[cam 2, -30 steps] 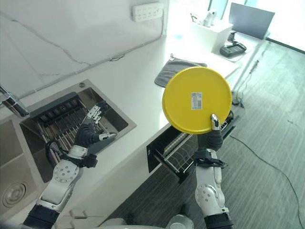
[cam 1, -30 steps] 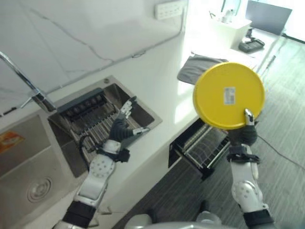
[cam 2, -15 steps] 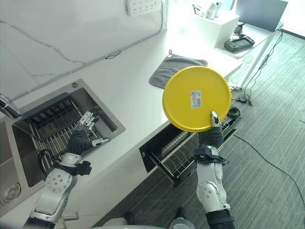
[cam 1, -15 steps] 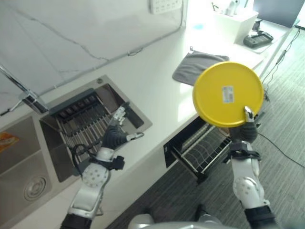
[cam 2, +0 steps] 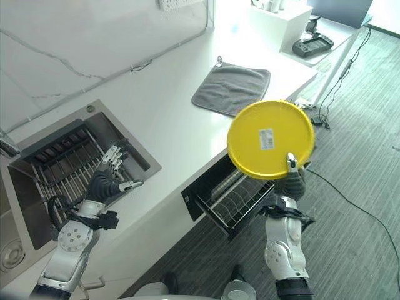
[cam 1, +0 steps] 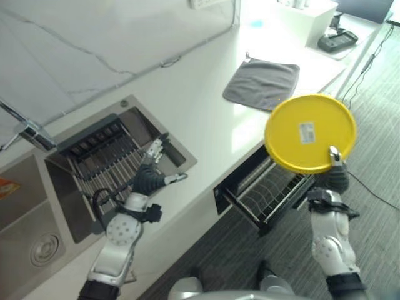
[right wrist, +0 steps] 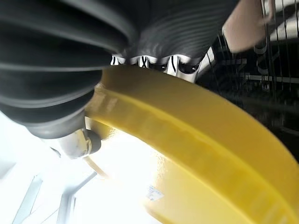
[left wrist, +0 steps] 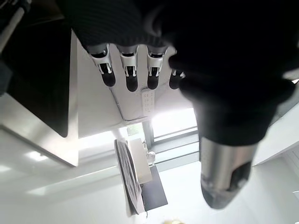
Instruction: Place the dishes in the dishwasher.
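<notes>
While my right hand [cam 2: 292,181] pinches the yellow plate [cam 2: 270,139] at its near rim — nearly flat above the open dishwasher rack [cam 2: 234,197] — I judge it stiff, light, slippery; left hand [cam 2: 106,182] hangs open, empty.

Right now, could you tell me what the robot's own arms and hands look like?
Both arms are silver-grey with rounded joint housings. Each wrist has a dark ribbed cover. The left hand and right hand have silver fingers with dark tips.
</notes>
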You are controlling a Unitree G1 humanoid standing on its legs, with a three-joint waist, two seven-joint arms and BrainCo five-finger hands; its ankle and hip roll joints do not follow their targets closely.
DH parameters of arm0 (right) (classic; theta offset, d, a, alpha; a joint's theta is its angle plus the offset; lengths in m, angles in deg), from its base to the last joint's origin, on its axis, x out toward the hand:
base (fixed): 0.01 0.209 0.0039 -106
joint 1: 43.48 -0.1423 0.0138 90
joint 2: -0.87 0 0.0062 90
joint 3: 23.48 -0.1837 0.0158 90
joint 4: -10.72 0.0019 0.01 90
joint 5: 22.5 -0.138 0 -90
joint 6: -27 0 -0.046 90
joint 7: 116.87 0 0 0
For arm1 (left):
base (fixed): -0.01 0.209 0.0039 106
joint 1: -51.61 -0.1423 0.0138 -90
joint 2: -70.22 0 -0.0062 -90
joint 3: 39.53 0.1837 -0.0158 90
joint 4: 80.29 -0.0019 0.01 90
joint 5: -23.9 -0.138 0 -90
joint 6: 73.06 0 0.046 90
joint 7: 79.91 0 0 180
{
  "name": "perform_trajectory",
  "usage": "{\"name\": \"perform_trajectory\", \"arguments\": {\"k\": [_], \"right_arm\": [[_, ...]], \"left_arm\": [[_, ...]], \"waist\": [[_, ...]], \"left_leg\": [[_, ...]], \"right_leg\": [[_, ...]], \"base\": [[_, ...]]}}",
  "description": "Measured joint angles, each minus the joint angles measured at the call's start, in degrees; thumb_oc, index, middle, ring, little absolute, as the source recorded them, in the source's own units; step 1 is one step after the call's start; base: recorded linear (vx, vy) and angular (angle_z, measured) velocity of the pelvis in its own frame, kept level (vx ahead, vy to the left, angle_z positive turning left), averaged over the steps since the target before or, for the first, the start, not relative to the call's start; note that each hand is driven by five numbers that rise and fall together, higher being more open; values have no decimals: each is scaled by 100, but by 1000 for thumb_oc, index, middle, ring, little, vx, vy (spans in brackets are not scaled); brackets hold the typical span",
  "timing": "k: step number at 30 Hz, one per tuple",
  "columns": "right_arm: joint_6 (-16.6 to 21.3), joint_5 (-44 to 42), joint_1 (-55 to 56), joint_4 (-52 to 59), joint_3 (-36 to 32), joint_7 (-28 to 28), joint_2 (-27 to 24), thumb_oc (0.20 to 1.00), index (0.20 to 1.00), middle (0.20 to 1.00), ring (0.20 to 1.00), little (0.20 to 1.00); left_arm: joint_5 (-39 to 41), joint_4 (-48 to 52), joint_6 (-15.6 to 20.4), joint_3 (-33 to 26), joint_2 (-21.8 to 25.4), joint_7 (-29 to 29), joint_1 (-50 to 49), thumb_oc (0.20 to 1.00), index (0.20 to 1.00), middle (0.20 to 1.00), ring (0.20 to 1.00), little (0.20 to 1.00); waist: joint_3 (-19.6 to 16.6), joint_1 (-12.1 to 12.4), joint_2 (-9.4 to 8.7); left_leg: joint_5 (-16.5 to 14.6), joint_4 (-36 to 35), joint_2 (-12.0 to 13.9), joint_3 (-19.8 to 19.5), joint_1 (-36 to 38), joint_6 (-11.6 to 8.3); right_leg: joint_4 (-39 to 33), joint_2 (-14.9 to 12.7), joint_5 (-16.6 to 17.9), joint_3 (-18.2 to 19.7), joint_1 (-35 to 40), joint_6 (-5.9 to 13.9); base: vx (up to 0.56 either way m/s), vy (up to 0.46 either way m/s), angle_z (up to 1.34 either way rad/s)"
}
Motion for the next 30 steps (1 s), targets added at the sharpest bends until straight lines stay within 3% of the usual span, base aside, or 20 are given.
{"name": "perform_trajectory", "arguments": {"k": [5, 9, 13, 17, 30], "right_arm": [[174, -45, -3, -10, -84, -50, 12, 200, 200, 200, 200, 200], [319, -27, -34, -118, -187, -171, 9, 200, 200, 200, 200, 200], [141, 55, -89, -232, -150, -172, -10, 200, 200, 200, 200, 200], [-169, 684, -122, -303, 9, -161, -171, 200, 200, 200, 200, 200], [-458, 1665, -395, -737, 318, -302, -298, 200, 200, 200, 200, 200]], "left_arm": [[-1, -1, 5, 23, 45, 51, 119, 1000, 1000, 1000, 1000, 1000], [-2, 0, 43, 24, 55, 125, 149, 1000, 1000, 1000, 1000, 1000], [-3, 5, 48, 34, 55, 114, 236, 1000, 1000, 1000, 1000, 1000], [-3, 42, 48, 92, 51, 109, 404, 1000, 1000, 1000, 1000, 1000], [-2, 70, 48, 108, 51, 110, 412, 1000, 1000, 1000, 1000, 1000]], "waist": [[182, -21, 82], [292, -67, 289], [418, -132, 422], [610, -171, 619], [670, -135, 774]], "left_leg": [[-11, 96, 2, -6, -189, 16], [-11, 102, -8, -9, -278, 17], [-11, 159, -64, 1, -413, 26], [19, 161, -136, -4, -472, 80], [30, 162, -263, -47, -484, 139]], "right_leg": [[115, -23, -23, 23, -196, -14], [126, -32, -24, 32, -290, -13], [384, -129, -109, 134, -542, -3], [520, -218, -133, 144, -657, 10], [904, -410, -307, 159, -819, 63]], "base": [[6, -56, -1], [11, -48, 0], [-52, 10, -1], [-7, 9, 0], [9, 34, 3]]}}
